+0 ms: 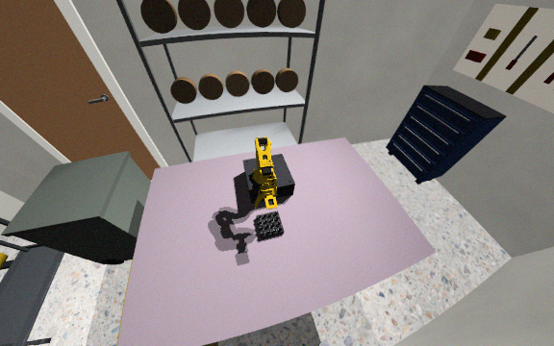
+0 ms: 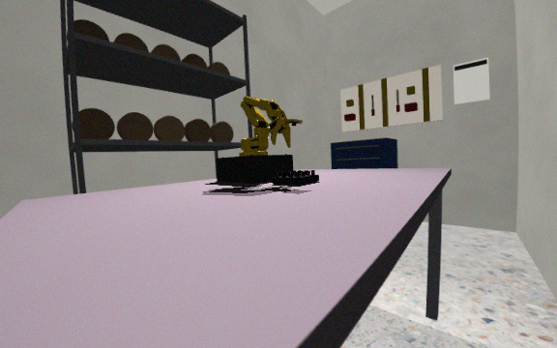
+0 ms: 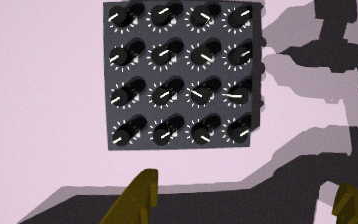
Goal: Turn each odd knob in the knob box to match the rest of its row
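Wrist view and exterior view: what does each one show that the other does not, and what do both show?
Only the wrist view shows the white pointer lines on the sixteen black round knobs, and the two yellow fingers of the open, empty tool.

Only the exterior view shows the whole yellow arm on its black block base, the dark metal shelf rack and the navy drawer cabinet.

Both show the dark square knob box lying on the pale pink table top.
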`<action>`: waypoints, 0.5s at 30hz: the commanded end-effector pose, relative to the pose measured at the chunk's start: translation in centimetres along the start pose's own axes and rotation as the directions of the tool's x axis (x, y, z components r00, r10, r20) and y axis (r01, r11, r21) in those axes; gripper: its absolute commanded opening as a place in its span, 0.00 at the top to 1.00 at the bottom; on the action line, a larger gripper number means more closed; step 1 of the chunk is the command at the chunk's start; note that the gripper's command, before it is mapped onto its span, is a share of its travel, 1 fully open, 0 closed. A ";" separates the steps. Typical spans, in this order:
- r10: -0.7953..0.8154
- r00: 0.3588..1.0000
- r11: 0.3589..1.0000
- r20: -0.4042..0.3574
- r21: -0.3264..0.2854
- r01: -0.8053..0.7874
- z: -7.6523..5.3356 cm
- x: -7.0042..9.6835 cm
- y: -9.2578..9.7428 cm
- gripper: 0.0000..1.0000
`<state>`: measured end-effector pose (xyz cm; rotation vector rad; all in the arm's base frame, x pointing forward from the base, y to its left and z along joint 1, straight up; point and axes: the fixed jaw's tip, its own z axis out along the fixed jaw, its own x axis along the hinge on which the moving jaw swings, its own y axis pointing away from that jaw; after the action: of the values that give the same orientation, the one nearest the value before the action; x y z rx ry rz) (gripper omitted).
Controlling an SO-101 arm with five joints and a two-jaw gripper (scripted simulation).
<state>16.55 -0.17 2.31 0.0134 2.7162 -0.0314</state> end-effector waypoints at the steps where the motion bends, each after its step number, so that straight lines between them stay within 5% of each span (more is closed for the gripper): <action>1: -0.013 1.000 1.000 -0.012 -0.004 0.013 0.5 -1.2 0.1 0.60; 15: -0.013 1.000 1.000 -0.012 -0.004 0.013 2.0 -3.1 0.0 0.60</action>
<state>19.88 -0.36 1.75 0.0135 2.7335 -0.0303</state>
